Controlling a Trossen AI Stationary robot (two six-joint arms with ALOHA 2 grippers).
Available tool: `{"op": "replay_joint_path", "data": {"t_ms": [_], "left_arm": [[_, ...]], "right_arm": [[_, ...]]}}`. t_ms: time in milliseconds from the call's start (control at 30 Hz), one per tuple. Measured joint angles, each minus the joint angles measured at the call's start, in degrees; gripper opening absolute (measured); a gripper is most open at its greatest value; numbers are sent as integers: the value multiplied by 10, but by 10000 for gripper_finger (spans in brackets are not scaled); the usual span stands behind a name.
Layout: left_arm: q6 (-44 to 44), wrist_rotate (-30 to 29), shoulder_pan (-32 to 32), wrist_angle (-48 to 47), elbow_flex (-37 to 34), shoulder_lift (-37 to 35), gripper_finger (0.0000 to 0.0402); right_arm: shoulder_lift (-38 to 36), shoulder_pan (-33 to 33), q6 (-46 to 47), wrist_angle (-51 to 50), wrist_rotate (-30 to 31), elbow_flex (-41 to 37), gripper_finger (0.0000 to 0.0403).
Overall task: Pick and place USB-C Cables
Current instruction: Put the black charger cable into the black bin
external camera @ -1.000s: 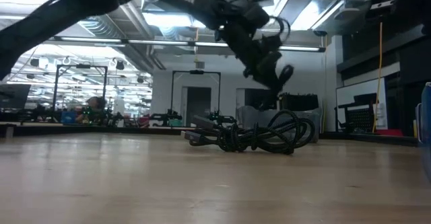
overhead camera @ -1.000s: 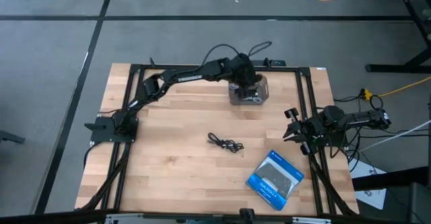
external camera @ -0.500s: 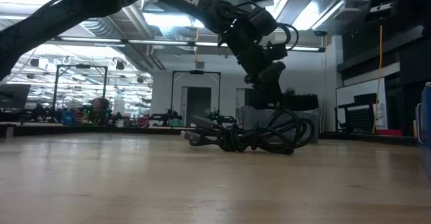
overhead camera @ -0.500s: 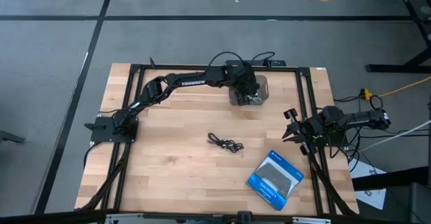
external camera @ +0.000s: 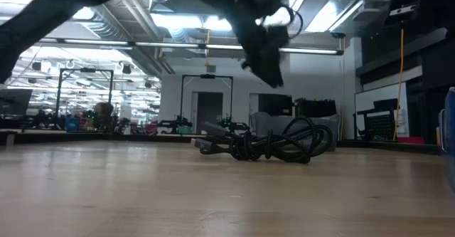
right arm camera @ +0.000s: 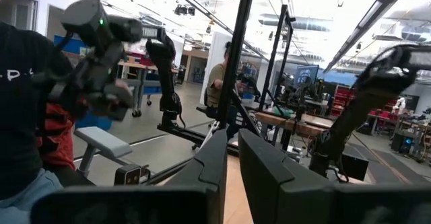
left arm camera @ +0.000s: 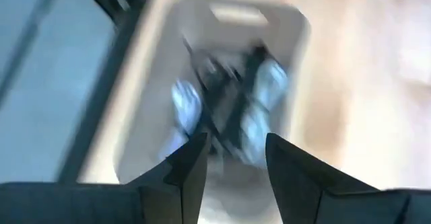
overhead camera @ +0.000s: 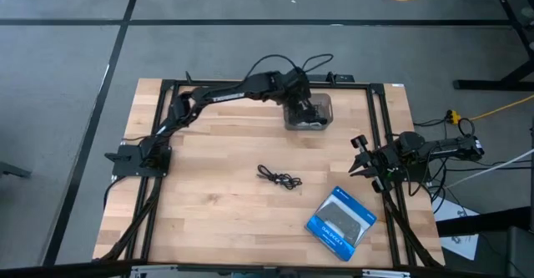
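one black cable [overhead camera: 279, 177] lies loose mid-surface [overhead camera: 217, 194]. other cables [left arm camera: 229, 103], black and pale, sit in the clear bin [overhead camera: 307, 113] at the far edge. left hand [overhead camera: 305, 108] above bin, fingers apart, empty. right hand [overhead camera: 360, 156] closed, parked at right edge.

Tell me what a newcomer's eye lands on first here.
The left hand hangs open over the clear bin at the table's far edge, where black and pale cables lie piled. One black cable lies alone mid-table, and a blue box sits near the front right corner.
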Motion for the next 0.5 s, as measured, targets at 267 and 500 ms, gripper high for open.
{"op": "replay_joint_path", "data": {"t_ms": [267,500], "left_arm": [[-48,6,-56,-249,0,-82,143],[-47,-19,-121,-468,-1,-116,140]], "right_arm": [[0,0,24,2,0,0,45],[0,0,125,2,0,0,45]]}}
